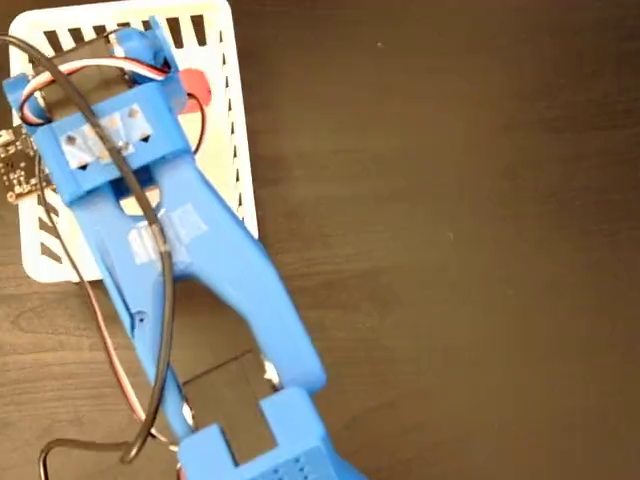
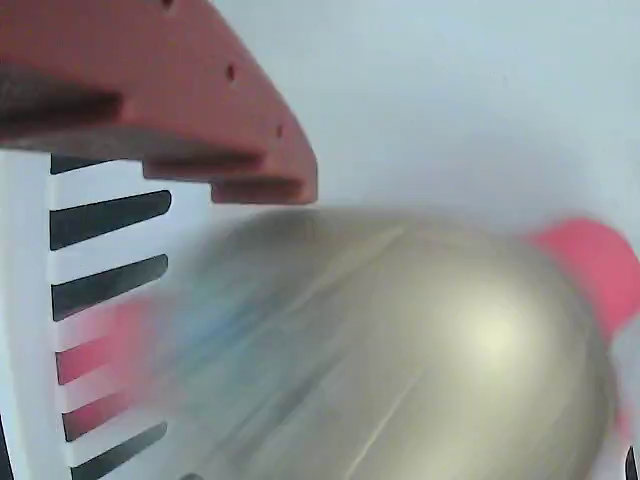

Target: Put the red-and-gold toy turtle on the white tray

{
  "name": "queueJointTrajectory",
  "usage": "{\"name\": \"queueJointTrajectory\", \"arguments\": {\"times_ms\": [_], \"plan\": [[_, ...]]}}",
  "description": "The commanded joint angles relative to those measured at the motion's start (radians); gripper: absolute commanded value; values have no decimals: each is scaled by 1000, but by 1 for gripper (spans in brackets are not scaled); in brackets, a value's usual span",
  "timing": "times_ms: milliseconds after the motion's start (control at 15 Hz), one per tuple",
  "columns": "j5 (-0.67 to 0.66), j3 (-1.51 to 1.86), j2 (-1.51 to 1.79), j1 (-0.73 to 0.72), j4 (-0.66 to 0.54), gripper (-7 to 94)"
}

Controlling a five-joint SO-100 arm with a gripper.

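From my console, the biggest thing on screen is the dark wood-grain table (image 1: 450,200), matte and flat. Next is my blue printed arm (image 1: 200,270), blocky and hard-edged, with loose cables (image 1: 150,300) looping beside it, reaching over the white tray (image 1: 235,120). The tray is smooth plastic, with rounded corners and slanted slots in its sides.

In the wrist view the red-and-gold toy turtle (image 2: 400,360) fills the lower frame, its domed shell glossy and smeared with blur, a red limb at the right. It sits over the tray's white floor, close to the slotted wall. One red finger (image 2: 200,110) of the gripper (image 1: 175,85) shows above it, rigid and stepped. I cannot tell whether the claw is apart or clamped on the toy, since the second finger is out of view.

My worry is that the blur suggests the turtle is moving. If it is dropping or slipping off that slick shell, the soft toy could bounce or roll against the wall. The dangling cables could also catch the tray rim and drag it.
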Motion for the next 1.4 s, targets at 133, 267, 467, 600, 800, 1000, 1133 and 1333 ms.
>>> {"name": "queueJointTrajectory", "arguments": {"times_ms": [133, 267, 467, 600, 800, 1000, 1133, 1333], "plan": [[-5, -15, 52, -15, 12, 61], [-8, -12, 58, -17, 11, 61], [-11, -17, 100, -9, 2, 36], [35, -12, 166, 8, -26, 0], [87, -3, 348, 28, -29, 0], [126, 241, 724, 107, -199, 0], [69, 518, 1014, 167, -284, 0], [-5, 991, 1384, 216, -417, 0]]}}
